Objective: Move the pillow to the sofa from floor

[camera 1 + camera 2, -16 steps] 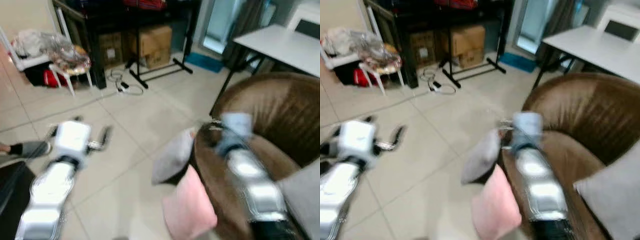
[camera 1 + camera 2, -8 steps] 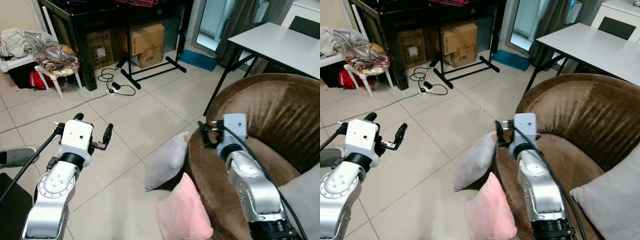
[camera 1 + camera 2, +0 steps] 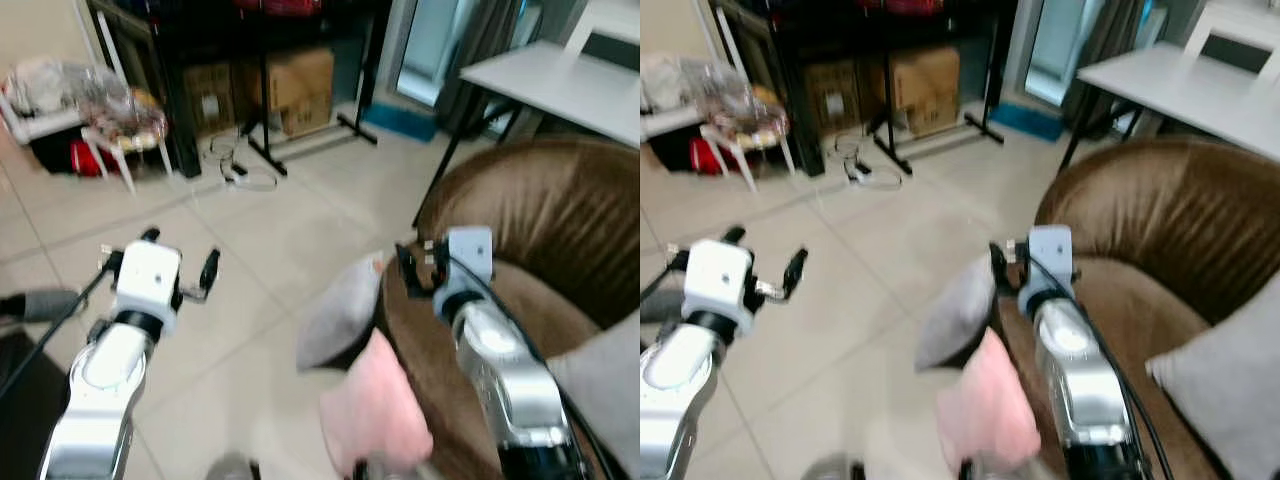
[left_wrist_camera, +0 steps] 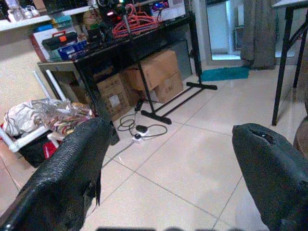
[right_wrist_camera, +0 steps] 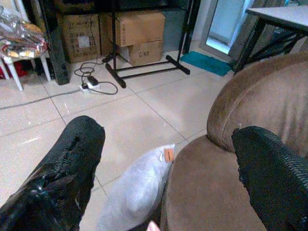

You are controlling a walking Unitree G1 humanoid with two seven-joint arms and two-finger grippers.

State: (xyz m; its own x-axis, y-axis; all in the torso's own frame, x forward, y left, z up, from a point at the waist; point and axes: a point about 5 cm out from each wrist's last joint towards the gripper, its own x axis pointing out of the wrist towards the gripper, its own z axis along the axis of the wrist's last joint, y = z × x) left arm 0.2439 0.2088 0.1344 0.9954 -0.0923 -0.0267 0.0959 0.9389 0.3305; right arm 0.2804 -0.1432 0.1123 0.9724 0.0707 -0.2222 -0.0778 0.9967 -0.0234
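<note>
Grey pillow (image 5: 137, 187) leaned on the brown sofa (image 5: 269, 110) base, on the tiled floor (image 4: 202, 144), pink pillow (image 3: 375, 410) beside it. Right gripper (image 3: 412, 270) hung spread-fingered above it, empty; left gripper (image 3: 180, 262) likewise empty, wide. Head views blurred, probably still approaching.

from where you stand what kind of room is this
Most likely a home living room that doubles as storage: a brown sofa with pillows leaning against it on a tiled floor, a white table, and cardboard boxes under a black rack.
</note>
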